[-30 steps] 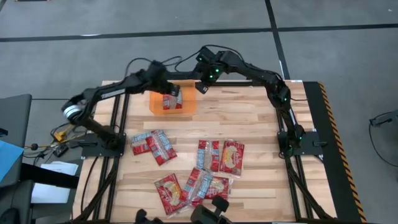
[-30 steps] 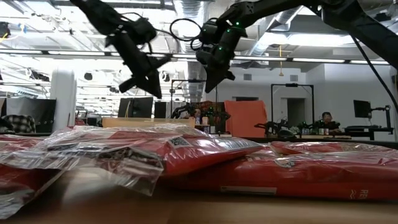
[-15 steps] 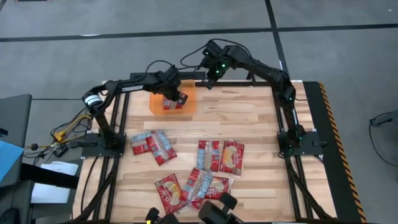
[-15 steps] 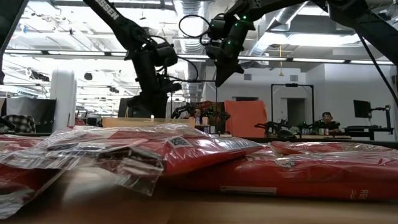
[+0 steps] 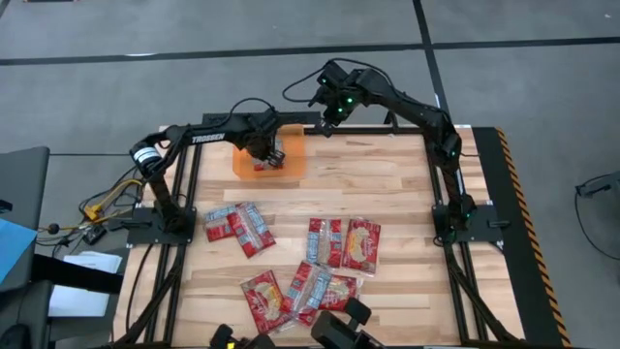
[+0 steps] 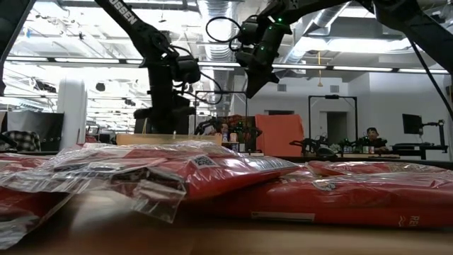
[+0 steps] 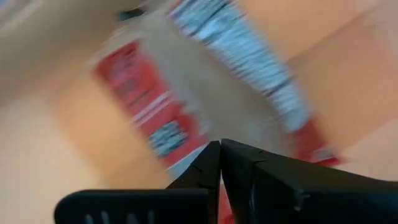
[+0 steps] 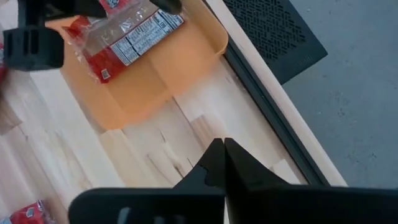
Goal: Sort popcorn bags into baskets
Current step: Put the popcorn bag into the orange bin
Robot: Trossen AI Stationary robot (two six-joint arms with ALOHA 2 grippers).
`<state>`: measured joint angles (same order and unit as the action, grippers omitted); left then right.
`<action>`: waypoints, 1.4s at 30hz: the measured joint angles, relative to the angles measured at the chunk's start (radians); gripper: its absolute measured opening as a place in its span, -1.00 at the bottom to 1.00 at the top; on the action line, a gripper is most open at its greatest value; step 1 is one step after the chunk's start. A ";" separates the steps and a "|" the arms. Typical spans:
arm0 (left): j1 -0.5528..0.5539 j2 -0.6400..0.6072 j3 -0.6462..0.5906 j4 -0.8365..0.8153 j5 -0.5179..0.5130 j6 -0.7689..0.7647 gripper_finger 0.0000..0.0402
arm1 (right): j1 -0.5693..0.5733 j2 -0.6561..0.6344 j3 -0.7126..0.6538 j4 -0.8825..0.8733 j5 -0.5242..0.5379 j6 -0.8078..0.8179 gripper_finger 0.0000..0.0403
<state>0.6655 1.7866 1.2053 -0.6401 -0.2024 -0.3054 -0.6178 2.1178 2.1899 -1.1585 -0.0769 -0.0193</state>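
Overhead, table [image 5: 387, 184] of pale wood carries the orange basket [image 5: 291, 165] at about eleven o'clock, with one popcorn bag [image 5: 263, 163] lying inside it. Left gripper [image 5: 271, 155] is down over that basket, fingers pressed together; whether they touch the bag cannot be told from here. Right gripper [image 5: 326, 123] hangs just beyond the table's far edge at twelve o'clock, beside the basket's right end, pinched shut on nothing. Loose bags [image 5: 238, 227] lie at nine o'clock, a pair [image 5: 343, 242] near the centre, and a cluster [image 5: 298, 293] at six o'clock

Low view: red bags [image 6: 233, 177] fill the foreground. Behind them the left gripper [image 6: 164, 113] reaches down at eleven o'clock, the right gripper [image 6: 250, 88] hangs high at twelve o'clock, clear of everything

Left wrist view: the closed fingertips [image 7: 219, 155] sit over a blurred red packet [image 7: 149, 106] on orange plastic; contact cannot be told

Right wrist view: shut fingertips [image 8: 221, 155] point at bare wood [image 8: 155, 162], with the basket [image 8: 180, 59] and its bag [image 8: 124, 43] beyond, the left arm [image 8: 31, 43] above them
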 joint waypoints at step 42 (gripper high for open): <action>-0.020 0.085 0.000 0.112 -0.037 -0.126 -1.00 | -0.035 0.002 0.000 -0.013 0.031 -0.039 -0.91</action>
<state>0.6456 1.8721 1.2049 -0.5283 -0.2396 -0.4313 -0.6529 2.1193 2.1899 -1.1716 -0.0463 -0.0578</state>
